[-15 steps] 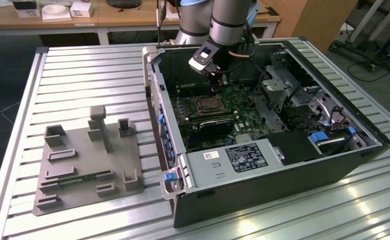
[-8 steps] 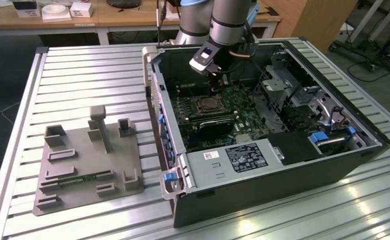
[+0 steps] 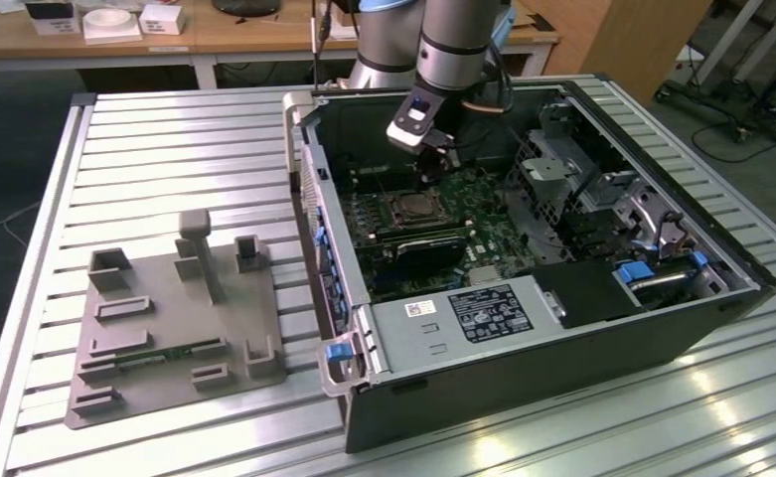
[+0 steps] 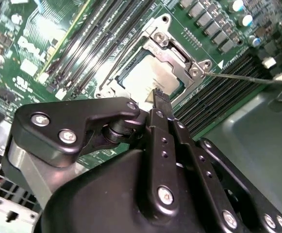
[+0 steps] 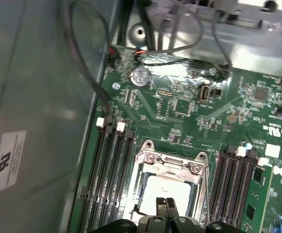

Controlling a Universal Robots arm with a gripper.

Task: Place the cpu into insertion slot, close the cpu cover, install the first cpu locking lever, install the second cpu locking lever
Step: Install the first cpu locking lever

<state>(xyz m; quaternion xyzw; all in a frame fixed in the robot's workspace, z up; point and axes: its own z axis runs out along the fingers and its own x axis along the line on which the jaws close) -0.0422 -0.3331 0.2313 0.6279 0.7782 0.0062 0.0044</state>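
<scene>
One cpu (image 5: 167,189) sits under the cpu cover (image 5: 170,162), a thin, stiff, light plate, likely best pressed on its frame edge. Empty gripper (image 5: 166,202) pinched together just above.

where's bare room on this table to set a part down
Bare slats of the table lie beyond the grey fixture plate, at the exterior view's upper left, and in front of the computer case at its lower right. Inside the case it is crowded: the gripper hangs over the cpu.
</scene>
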